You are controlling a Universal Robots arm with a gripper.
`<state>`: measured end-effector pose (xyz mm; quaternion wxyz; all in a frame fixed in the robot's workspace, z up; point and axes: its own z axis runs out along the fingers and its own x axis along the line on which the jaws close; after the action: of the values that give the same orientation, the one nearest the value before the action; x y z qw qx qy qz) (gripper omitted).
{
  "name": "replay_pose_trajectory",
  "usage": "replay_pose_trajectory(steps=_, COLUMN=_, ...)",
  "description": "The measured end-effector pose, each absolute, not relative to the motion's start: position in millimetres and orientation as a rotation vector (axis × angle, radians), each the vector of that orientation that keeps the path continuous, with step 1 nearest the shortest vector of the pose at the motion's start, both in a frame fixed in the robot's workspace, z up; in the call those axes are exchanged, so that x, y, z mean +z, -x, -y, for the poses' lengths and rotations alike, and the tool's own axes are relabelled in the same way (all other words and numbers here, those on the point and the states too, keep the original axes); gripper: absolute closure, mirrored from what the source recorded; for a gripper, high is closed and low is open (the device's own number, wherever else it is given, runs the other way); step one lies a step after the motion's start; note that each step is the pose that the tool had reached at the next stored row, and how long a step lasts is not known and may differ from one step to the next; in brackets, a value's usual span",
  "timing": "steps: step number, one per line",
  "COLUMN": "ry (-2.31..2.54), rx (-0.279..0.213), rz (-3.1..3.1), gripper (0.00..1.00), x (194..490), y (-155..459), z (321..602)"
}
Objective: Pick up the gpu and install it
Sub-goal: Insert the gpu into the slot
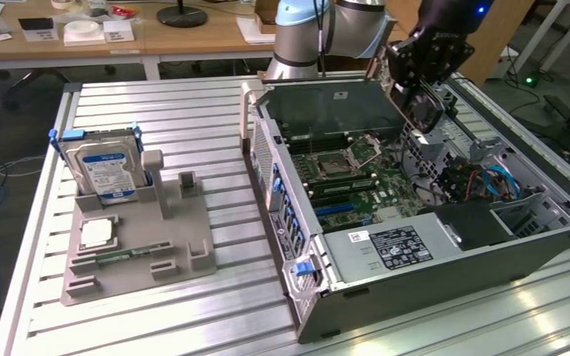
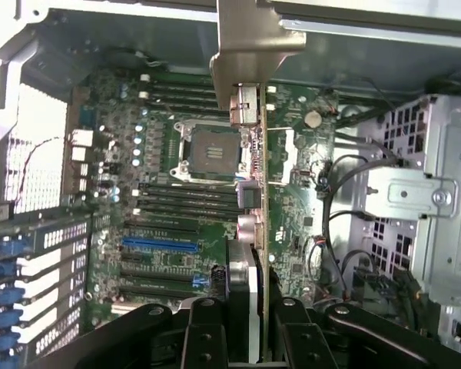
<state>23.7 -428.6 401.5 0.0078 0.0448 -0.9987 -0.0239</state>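
The gpu point(image 1: 421, 111) is a thin dark card that hangs above the open computer case point(image 1: 295, 222), over the motherboard point(image 1: 355, 178). My gripper point(image 1: 415, 85) is shut on it from above. In the wrist view the gpu point(image 2: 250, 192) appears edge-on, running away from my gripper point(image 2: 250, 327), with its pale metal bracket point(image 2: 250, 46) at the far end. The black fingers point(image 2: 207, 330) clamp the card on both sides. Below it lie the motherboard point(image 2: 177, 192), its processor socket point(image 2: 211, 150) and a blue expansion slot point(image 2: 160, 247). The card is held clear of the board.
A silver hard drive with a blue label point(image 1: 107, 167) stands in a grey fixture point(image 1: 136, 245) at the exterior view's left, with a small green memory stick point(image 1: 116, 257) lying on it. The power supply point(image 1: 394, 248), drive cage point(image 2: 415, 192) and cables point(image 1: 498, 182) crowd the case.
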Motion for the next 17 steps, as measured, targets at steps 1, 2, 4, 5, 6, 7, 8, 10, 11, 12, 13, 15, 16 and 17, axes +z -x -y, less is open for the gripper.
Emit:
replay_pose_trajectory(steps=1, ry=-0.167, rx=-0.075, rz=3.12, gripper=0.72, x=401.5, y=-23.7, z=428.5)
replay_pose_trajectory(steps=2, ry=-0.192, rx=-0.074, rz=3.118, gripper=0.72, x=401.5, y=-23.7, z=428.5)
replay_pose_trajectory(steps=4, ry=-0.238, rx=-0.074, rz=3.115, gripper=0.72, x=401.5, y=-23.7, z=428.6)
replay_pose_trajectory(steps=5, ry=-0.261, rx=-0.074, rz=3.112, gripper=0.72, x=401.5, y=-23.7, z=428.6)
replay_pose_trajectory(steps=6, ry=-0.286, rx=-0.073, rz=3.11, gripper=0.72, x=401.5, y=-23.7, z=428.5)
replay_pose_trajectory(steps=7, ry=-0.312, rx=-0.073, rz=3.107, gripper=0.72, x=401.5, y=-23.7, z=428.6)
replay_pose_trajectory(steps=8, ry=-0.336, rx=-0.073, rz=3.104, gripper=0.72, x=401.5, y=-23.7, z=428.6)
replay_pose_trajectory(steps=10, ry=-0.389, rx=-0.073, rz=3.097, gripper=0.72, x=401.5, y=-23.7, z=428.5)
replay_pose_trajectory(steps=11, ry=-0.413, rx=-0.072, rz=3.094, gripper=0.72, x=401.5, y=-23.7, z=428.5)
replay_pose_trajectory(steps=12, ry=-0.436, rx=-0.072, rz=3.09, gripper=0.72, x=401.5, y=-23.7, z=428.5)
replay_pose_trajectory(steps=13, ry=-0.46, rx=-0.072, rz=3.086, gripper=0.72, x=401.5, y=-23.7, z=428.5)
replay_pose_trajectory(steps=15, ry=-0.51, rx=-0.071, rz=3.078, gripper=0.72, x=401.5, y=-23.7, z=428.5)
replay_pose_trajectory(steps=16, ry=-0.534, rx=-0.071, rz=3.073, gripper=0.72, x=401.5, y=-23.7, z=428.6)
replay_pose_trajectory(steps=17, ry=-0.557, rx=-0.071, rz=3.069, gripper=0.72, x=401.5, y=-23.7, z=428.5)
